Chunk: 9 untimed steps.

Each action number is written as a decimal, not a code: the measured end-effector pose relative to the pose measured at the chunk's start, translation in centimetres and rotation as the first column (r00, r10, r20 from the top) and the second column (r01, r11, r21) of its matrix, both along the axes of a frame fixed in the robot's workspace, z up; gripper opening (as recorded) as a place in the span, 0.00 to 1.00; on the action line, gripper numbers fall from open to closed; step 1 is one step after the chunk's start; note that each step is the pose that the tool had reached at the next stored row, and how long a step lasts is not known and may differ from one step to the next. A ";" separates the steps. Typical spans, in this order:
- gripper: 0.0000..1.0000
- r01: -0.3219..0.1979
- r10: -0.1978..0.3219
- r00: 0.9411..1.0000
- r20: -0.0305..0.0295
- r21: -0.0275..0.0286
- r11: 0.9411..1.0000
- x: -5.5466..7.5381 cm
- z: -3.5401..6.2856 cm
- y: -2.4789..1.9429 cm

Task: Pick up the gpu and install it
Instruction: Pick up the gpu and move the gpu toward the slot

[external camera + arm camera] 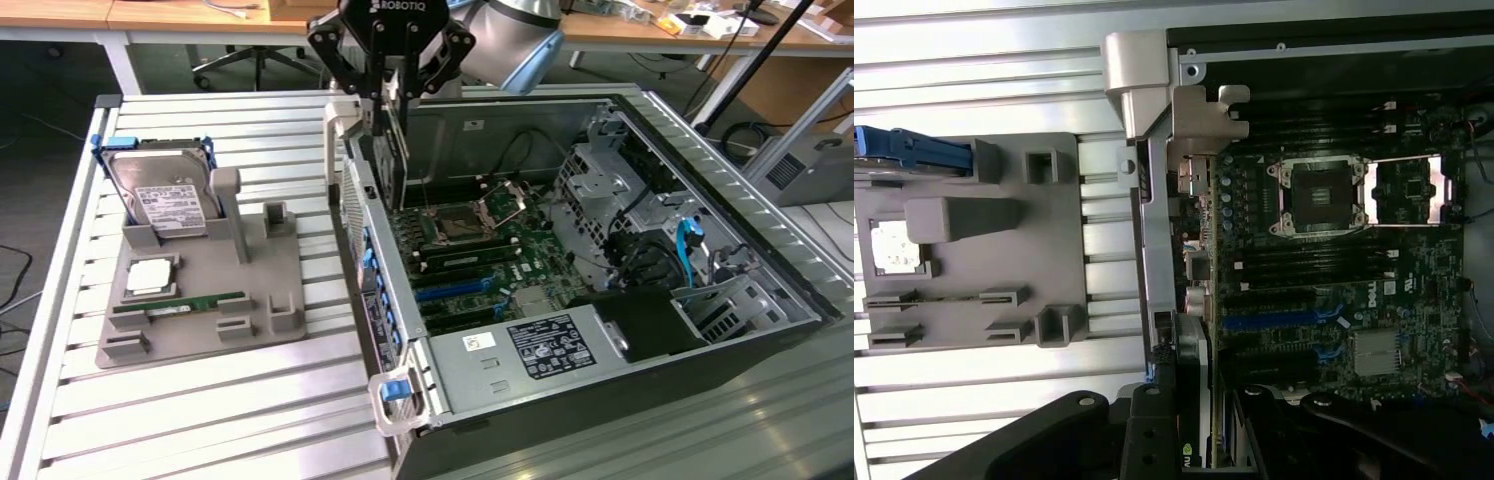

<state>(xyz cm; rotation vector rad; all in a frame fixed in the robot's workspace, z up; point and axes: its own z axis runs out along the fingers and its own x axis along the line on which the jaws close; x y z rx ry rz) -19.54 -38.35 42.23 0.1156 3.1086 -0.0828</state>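
Holds the gpu clamped on edge in the gripper above the motherboard, just inside the rear wall of the computer case: pickup done, seating in a slot not yet done.

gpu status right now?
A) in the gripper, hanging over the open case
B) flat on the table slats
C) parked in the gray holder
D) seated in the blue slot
A: the gripper is clamped on the gpu, which hangs edge-down at the rear of the open case, above the blue slot and not seated in it.
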 end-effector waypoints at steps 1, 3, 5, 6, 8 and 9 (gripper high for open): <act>0.27 0.000 0.000 1.000 0.000 0.000 1.000 0.0 -0.01 -0.01; 0.27 0.000 0.000 1.000 0.000 0.000 1.000 0.1 -0.02 -0.02; 0.27 0.000 0.000 1.000 0.000 0.000 1.000 0.2 -0.04 -0.03; 0.27 0.000 0.000 1.000 0.000 0.000 1.000 0.2 -0.05 -0.03; 0.27 0.000 0.000 1.000 0.000 0.000 1.000 0.3 -0.06 -0.04; 0.27 0.000 0.000 1.000 0.000 0.000 1.000 0.3 -0.07 -0.05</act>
